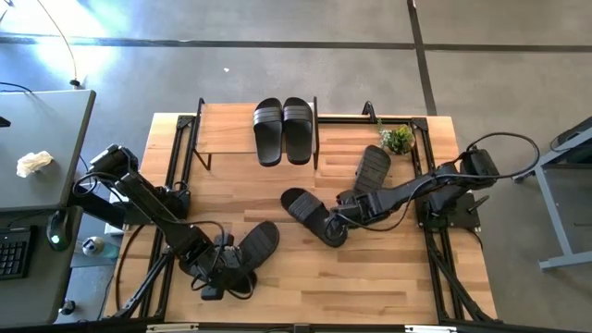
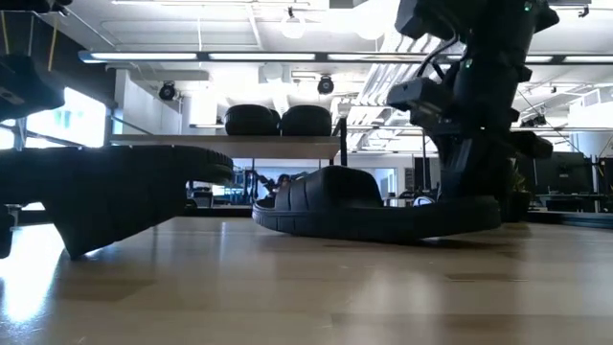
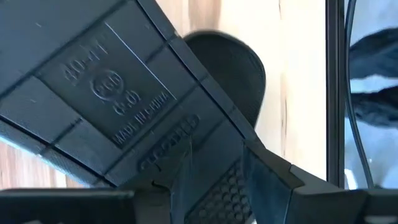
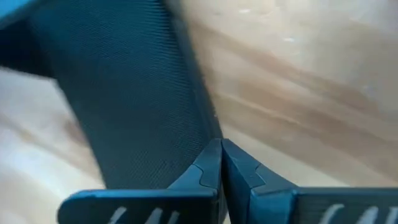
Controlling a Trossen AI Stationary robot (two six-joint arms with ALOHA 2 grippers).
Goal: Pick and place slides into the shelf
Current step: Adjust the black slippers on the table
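Jaws: my left gripper [image 1: 220, 268] clamps a slide [image 1: 252, 246] raised off the near-left table, ready for the far shelf [image 1: 227, 129] holding one pair [image 1: 283, 129]; right gripper [image 1: 344, 220] is clenched beside the centre slide [image 1: 313, 215].

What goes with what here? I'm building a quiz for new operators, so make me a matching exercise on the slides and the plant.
Things:
1. pair of slides
2. slide in left pincer: held slide
3. slide at shut right pincer: middle slide
4. plant

Places:
A. right of the shelf
B. lifted off the table
C. on the shelf
D. lying mid-table

Pairs: 1-C, 2-B, 3-D, 4-A
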